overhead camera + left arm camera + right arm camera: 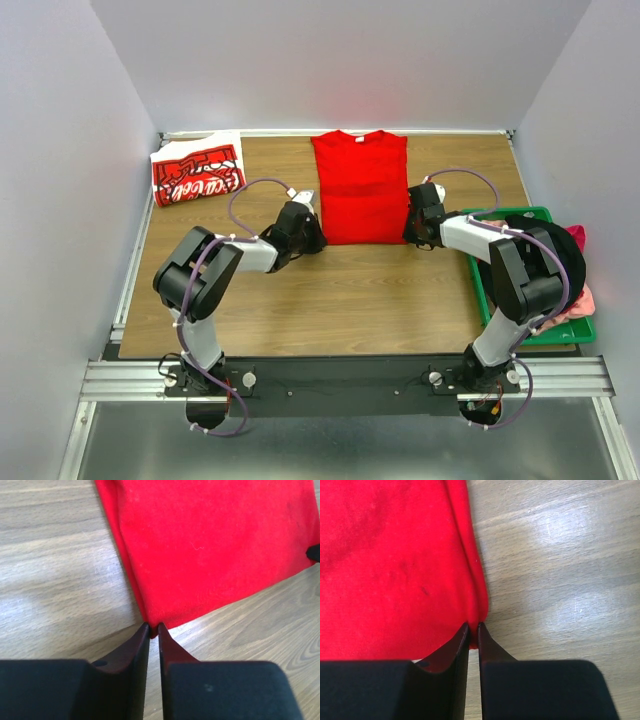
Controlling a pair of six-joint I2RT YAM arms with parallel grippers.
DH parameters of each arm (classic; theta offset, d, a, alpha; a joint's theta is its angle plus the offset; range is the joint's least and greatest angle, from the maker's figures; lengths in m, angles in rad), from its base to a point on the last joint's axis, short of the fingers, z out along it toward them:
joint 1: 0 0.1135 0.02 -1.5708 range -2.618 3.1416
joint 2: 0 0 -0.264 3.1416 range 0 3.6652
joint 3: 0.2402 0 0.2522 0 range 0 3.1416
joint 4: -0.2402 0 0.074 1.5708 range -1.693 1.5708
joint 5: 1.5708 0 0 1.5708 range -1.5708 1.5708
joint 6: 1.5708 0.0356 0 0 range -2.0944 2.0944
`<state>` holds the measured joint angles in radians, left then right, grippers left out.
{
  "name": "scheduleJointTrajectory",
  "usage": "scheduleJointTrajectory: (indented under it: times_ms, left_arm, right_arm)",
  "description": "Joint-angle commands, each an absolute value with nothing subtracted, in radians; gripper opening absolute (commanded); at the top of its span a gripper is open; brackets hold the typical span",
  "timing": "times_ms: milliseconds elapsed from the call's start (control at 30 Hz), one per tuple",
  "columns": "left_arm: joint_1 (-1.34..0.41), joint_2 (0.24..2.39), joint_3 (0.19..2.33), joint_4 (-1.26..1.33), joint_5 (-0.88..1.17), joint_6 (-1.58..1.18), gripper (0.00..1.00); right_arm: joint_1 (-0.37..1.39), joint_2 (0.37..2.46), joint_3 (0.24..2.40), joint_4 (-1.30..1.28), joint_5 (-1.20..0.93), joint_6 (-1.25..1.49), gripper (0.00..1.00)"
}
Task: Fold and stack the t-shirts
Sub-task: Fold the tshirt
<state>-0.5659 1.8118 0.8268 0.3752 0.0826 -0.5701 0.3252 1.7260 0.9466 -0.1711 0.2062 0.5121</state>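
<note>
Now, left pincer (154, 626) on plain t-shirt (210, 545)

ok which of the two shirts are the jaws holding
The plain red t-shirt in the middle: both arms' jaws shut on its near corners. The lettered t-shirt lies folded far left, untouched.

Same build on both sides: the left arm (200, 280) and right arm (520, 275) were put together from chunky black joint housings joined by pale grey links. A purple cable (236, 200) was looped along the outside of each one, and a small white connector (300, 194) was fitted near the left wrist. Up close, the left gripper (154, 626) and right gripper (474, 625) were each made of two matte black blocks, with slim dark reddish-brown jaws tapered to a thin tip. A small round hole (99, 663) was spotted low on one left-gripper jaw, and a couple of pale specks (207, 686) on the block beside it.
</note>
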Motion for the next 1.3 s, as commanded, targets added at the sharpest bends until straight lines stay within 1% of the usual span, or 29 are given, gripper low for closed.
scheduleJointTrajectory:
  times_ms: [0, 33, 67, 133, 167, 233, 333, 533, 700, 767, 800, 900, 1100, 1133, 1267]
  left_arm:
    - [-0.575, 1.856, 0.845, 0.38, 0.064, -0.563, 0.12]
    - [-0.577, 1.859, 0.845, 0.383, 0.066, -0.561, 0.09]
    - [-0.577, 1.862, 0.845, 0.387, 0.067, -0.558, 0.01]
    - [-0.577, 1.856, 0.845, 0.385, 0.058, -0.552, 0.0]
    - [-0.577, 1.849, 0.844, 0.385, 0.057, -0.548, 0.0]
    - [-0.577, 1.82, 0.836, 0.377, 0.046, -0.542, 0.0]
    - [-0.577, 1.761, 0.821, 0.361, 0.028, -0.535, 0.0]
    - [-0.577, 1.635, 0.738, 0.344, 0.015, -0.541, 0.0]
    - [-0.592, 1.537, 0.652, 0.339, 0.028, -0.56, 0.0]
    - [-0.61, 1.459, 0.621, 0.333, 0.035, -0.566, 0.0]
    - [-0.62, 1.438, 0.614, 0.328, 0.037, -0.568, 0.0]
    - [-0.649, 1.359, 0.578, 0.276, 0.025, -0.587, 0.0]
    - [-0.715, 1.074, 0.499, 0.135, -0.034, -0.66, 0.0]
    - [-0.721, 0.996, 0.494, 0.115, -0.037, -0.666, 0.0]
    - [-0.755, 0.836, 0.495, 0.007, -0.055, -0.703, 0.0]
  right_arm:
    - [0.322, 1.761, 0.919, -0.213, 0.187, 0.506, 0.16]
    - [0.321, 1.758, 0.917, -0.215, 0.186, 0.505, 0.15]
    - [0.322, 1.755, 0.914, -0.215, 0.186, 0.503, 0.13]
    - [0.322, 1.741, 0.911, -0.216, 0.183, 0.5, 0.1]
    - [0.322, 1.735, 0.908, -0.216, 0.181, 0.497, 0.05]
    - [0.322, 1.709, 0.899, -0.218, 0.175, 0.494, 0.0]
    - [0.322, 1.672, 0.876, -0.225, 0.169, 0.491, 0.0]
    - [0.322, 1.531, 0.83, -0.284, 0.15, 0.477, 0.0]
    - [0.322, 1.422, 0.781, -0.362, 0.132, 0.486, 0.0]
    - [0.324, 1.358, 0.775, -0.405, 0.104, 0.495, 0.0]
    - [0.325, 1.358, 0.773, -0.42, 0.092, 0.499, 0.0]
    - [0.359, 1.275, 0.782, -0.498, 0.081, 0.512, 0.0]
    - [0.478, 1.076, 0.828, -0.687, 0.143, 0.594, 0.0]
    - [0.492, 1.057, 0.836, -0.707, 0.147, 0.612, 0.0]
    - [0.552, 0.988, 0.899, -0.805, 0.175, 0.656, 0.0]
